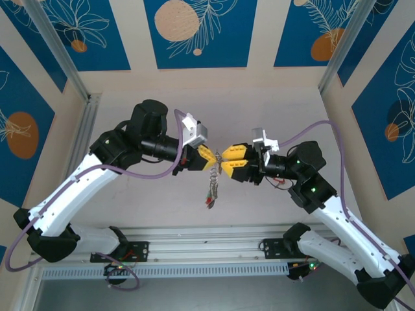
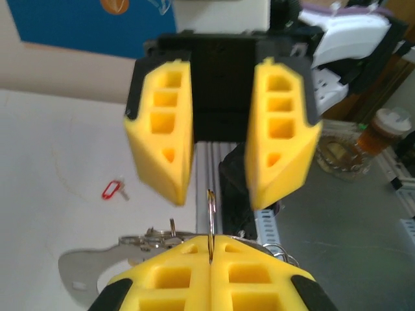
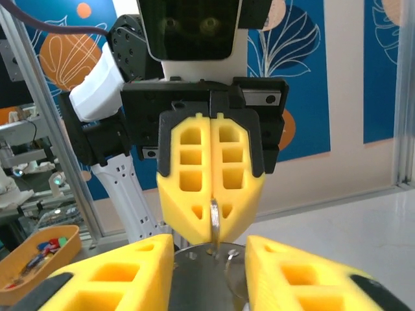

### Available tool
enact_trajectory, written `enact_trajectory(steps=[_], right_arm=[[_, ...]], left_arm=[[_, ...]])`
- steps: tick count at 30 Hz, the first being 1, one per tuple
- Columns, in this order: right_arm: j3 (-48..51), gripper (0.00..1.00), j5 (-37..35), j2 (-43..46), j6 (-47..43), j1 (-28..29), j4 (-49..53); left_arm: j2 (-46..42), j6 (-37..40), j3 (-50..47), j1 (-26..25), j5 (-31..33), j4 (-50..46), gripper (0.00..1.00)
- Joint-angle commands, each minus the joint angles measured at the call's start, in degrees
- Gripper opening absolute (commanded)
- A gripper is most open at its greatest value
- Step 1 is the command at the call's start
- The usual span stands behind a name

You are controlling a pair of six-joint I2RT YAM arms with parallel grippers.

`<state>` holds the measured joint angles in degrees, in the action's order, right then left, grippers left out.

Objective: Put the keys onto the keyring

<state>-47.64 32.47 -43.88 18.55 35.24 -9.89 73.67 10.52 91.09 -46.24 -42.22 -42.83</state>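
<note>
Seeing left gripper [image 1: 212, 159] clamped on the keyring [image 2: 211, 217]: both yellow fingers [image 2: 175, 278] pressed flat together, thin wire nipped edge-on in the seam, short arc standing proud of the tips. Confirmed from the right wrist view: closed pair head-on, ring poking out below the tips. Holding it in the air over the middle of the worktop [image 1: 272, 110], somewhat toward the near edge, clear of the surface.

Reading right gripper [image 1: 222, 161] as open: nose to nose with the left one, fingers [image 2: 162, 142] spread either side of the ring with a gap on both sides. Can't make out any contact with the wire.

Counting a small bunch of keys [image 1: 211, 188] dangling below the meeting point of the two grippers, hanging toward the near edge. Too small and blurred from above to count or to sort by colour. Also spotting a flat silvery plate [image 2: 81, 272] just beside the bunch in the left wrist view; can't tell what it hangs from.

Finding one red key [image 2: 111, 189] lying flat on the worktop by itself, near the rail [image 2: 206, 168] along the near edge, apart from the bunch.

Noting off the worktop: lidded paper cup [image 2: 388, 126] and glass jar [image 2: 340, 155] on the grey surface past the rail; orange tray [image 3: 39, 249] with small coloured bits at the left of the right wrist view.
</note>
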Motion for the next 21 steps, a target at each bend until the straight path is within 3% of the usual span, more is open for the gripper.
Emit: enact_trajectory(steps=[1,4,10,16,21], right_arm=[[-4.0,0.43,-5.1,2.4,-7.7,0.3,14.5],[-6.7,0.53,-8.6,2.8,-12.1,0.3,23.4],[-7.5,0.54,-15.6,2.4,-13.2,-0.2,30.5],[-7.3,0.66,-27.3,2.1,-8.0,-1.1,36.0],[-10.6,0.74,-41.6,-1.3,3.6,-6.6,50.9]], left_arm=[[1.1,4.1,4.3,0.2,6.4,-6.1,0.0],[2.0,6.0,4.9,-0.5,11.9,-9.3,0.0],[3.2,9.6,3.8,-2.0,20.8,-12.7,0.0],[1.0,10.4,-2.1,-2.0,21.6,-9.8,0.0],[-2.0,10.4,-7.8,-2.0,20.9,-6.5,0.0]])
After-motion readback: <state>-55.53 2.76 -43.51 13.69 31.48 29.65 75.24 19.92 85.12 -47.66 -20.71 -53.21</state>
